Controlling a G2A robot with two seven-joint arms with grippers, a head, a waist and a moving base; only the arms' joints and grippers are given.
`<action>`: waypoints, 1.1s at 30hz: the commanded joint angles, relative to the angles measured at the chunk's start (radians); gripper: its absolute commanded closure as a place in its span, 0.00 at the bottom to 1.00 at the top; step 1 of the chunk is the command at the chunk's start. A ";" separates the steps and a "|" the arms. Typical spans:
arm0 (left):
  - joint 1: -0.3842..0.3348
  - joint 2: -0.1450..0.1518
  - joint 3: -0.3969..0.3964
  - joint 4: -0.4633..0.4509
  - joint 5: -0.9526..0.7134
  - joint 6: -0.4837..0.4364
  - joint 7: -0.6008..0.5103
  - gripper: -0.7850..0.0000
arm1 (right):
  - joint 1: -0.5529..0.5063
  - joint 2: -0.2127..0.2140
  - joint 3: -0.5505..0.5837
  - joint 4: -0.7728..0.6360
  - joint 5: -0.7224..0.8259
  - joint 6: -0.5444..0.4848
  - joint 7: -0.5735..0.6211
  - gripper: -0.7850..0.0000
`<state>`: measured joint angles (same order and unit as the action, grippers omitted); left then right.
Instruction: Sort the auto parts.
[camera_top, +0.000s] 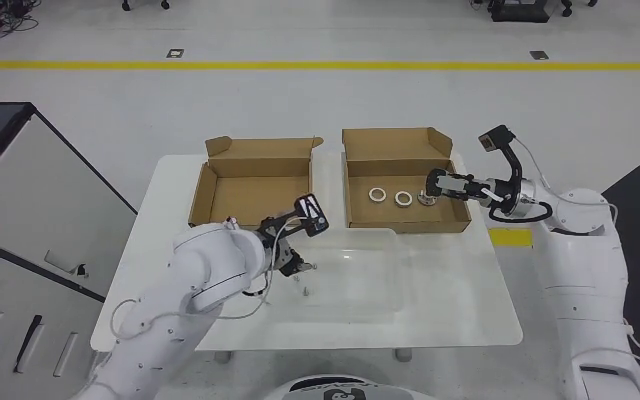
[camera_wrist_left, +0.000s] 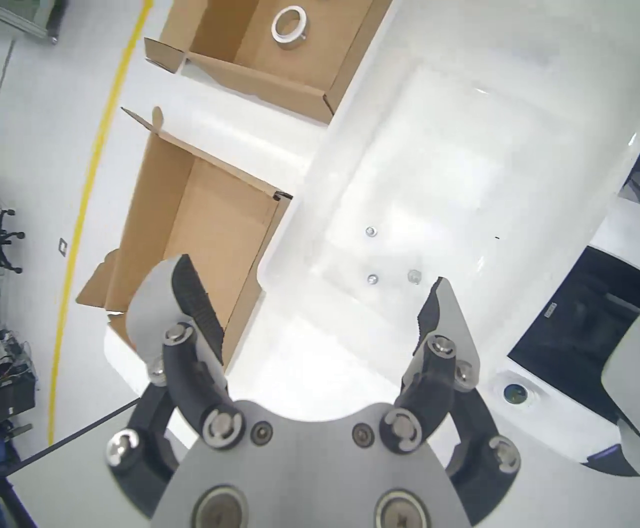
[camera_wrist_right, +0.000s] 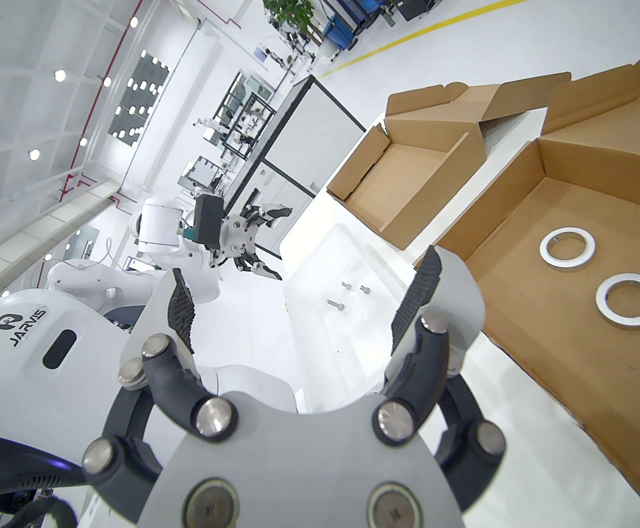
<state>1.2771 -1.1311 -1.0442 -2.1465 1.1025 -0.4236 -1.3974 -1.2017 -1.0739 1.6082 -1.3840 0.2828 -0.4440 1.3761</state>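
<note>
Left gripper (camera_wrist_left: 310, 272) is held wide open with nothing gripped, over the left part of the clear tray (camera_top: 370, 285), lower centre of the top view. Three bolts (camera_wrist_left: 372, 279) are seen lying close together in that tray, just off the fingertips. Right gripper (camera_wrist_right: 303, 261) is likewise spread wide and unloaded, at the right edge of the right box (camera_top: 405, 226), upper right of centre. Two rings (camera_top: 379, 195) are laid side by side on its floor. Left box (camera_top: 250, 195) is set just beside it.

Logged brown cardboard boxes (camera_top: 250, 195), white rings (camera_top: 380, 195), silver bolts (camera_wrist_left: 371, 231), translucent whitish tray (camera_top: 370, 290), white counter (camera_top: 160, 250), yellow floor stripe (camera_top: 300, 65).
</note>
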 joint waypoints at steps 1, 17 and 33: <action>-0.043 0.004 0.047 0.027 -0.024 0.036 -0.035 0.00 | 0.000 0.000 0.000 0.000 0.000 0.000 0.000 0.00; -0.199 0.032 0.211 0.099 -0.035 0.139 -0.139 0.00 | 0.000 0.000 0.000 0.000 0.000 0.000 0.000 0.00; -0.236 0.042 0.283 0.124 -0.035 0.139 -0.139 0.00 | 0.000 0.000 0.000 0.000 0.000 0.000 0.000 0.00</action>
<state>1.0611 -1.0916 -0.7869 -2.0309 1.0901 -0.2844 -1.5358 -1.2017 -1.0739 1.6082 -1.3840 0.2828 -0.4440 1.3761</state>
